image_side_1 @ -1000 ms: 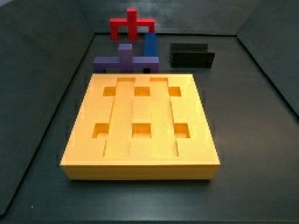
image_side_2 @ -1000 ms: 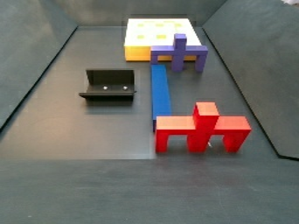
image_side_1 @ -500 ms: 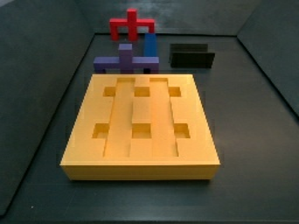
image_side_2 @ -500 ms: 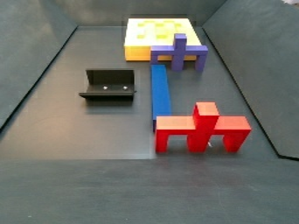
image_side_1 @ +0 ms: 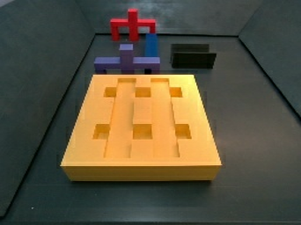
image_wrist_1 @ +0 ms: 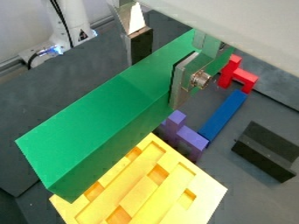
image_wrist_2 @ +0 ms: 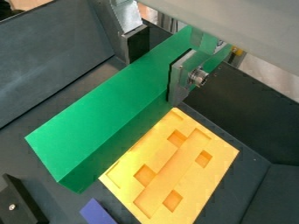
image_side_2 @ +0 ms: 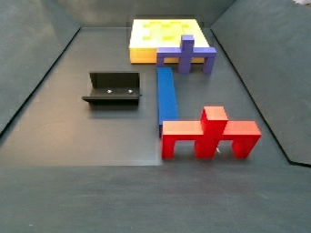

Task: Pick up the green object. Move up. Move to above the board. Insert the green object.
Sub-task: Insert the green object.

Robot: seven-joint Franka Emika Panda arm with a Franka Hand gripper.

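Aloft, end effector (image_wrist_1: 162,54) clamping green object (image_wrist_1: 111,122), bar level above board (image_wrist_2: 176,162).

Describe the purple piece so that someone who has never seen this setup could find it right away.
Start at the big orange-yellow board, the largest thing on the dark floor. The purple piece stands just past one short end of it, at one end of a long blue bar. It is low, stepped and bridge-like, like the red piece at the bar's far end. The hand holds the green bar above the board.

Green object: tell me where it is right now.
In both wrist views the green object is held in the gripper, above the board; neither side view shows it.
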